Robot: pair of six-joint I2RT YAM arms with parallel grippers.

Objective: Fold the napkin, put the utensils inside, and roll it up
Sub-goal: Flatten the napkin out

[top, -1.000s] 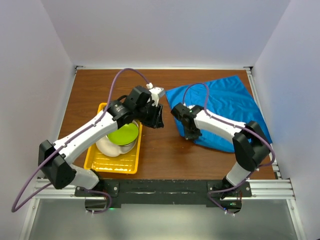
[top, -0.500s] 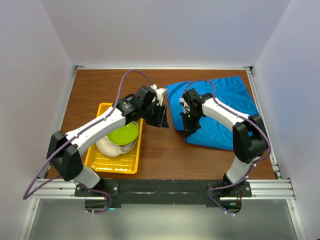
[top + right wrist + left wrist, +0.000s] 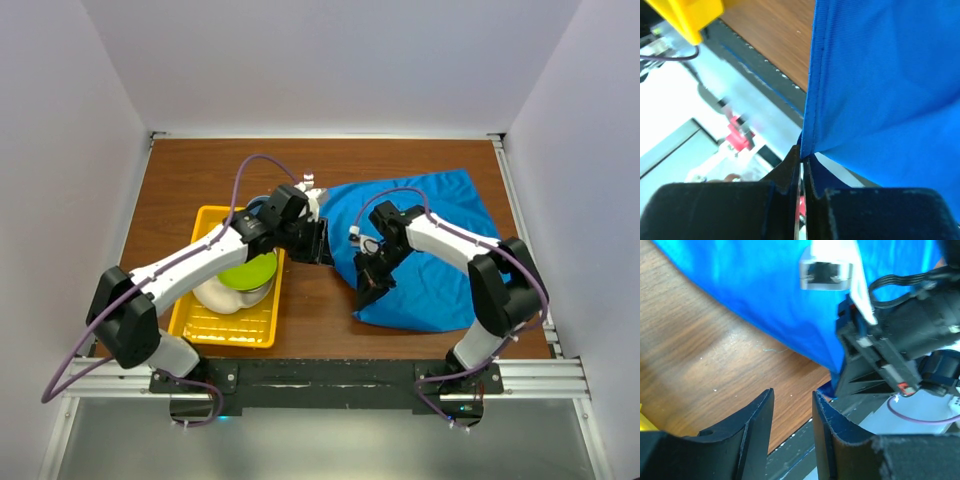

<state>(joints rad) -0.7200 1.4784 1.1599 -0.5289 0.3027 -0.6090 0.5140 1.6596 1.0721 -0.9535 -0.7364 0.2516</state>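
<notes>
The bright blue napkin lies on the right half of the wooden table, spread mostly flat, with its far corners reaching toward the back right of the surface and its near edge close to the front rail. The right gripper is at the napkin's near-left corner. The right wrist view shows its two black fingers pressed together with the hemmed edge of the cloth pinched between them, and the fabric rises from that pinch in a taut sheet, so the corner is lifted off the wood. The left gripper sits just beside the napkin's left edge, a little farther back than the right one. Its fingers stand apart with bare table showing through the gap, and nothing is held between them. From above it is hard to tell whether its tips touch the cloth or only hang next to it; in its own wrist view the blue edge runs past beyond the fingertips, with the black body of the right gripper close on the other side. To the left, a yellow tray rests on the table near the front, holding a pale bowl with a lime-green dish on it. The left arm reaches across the tray's far corner.
</notes>
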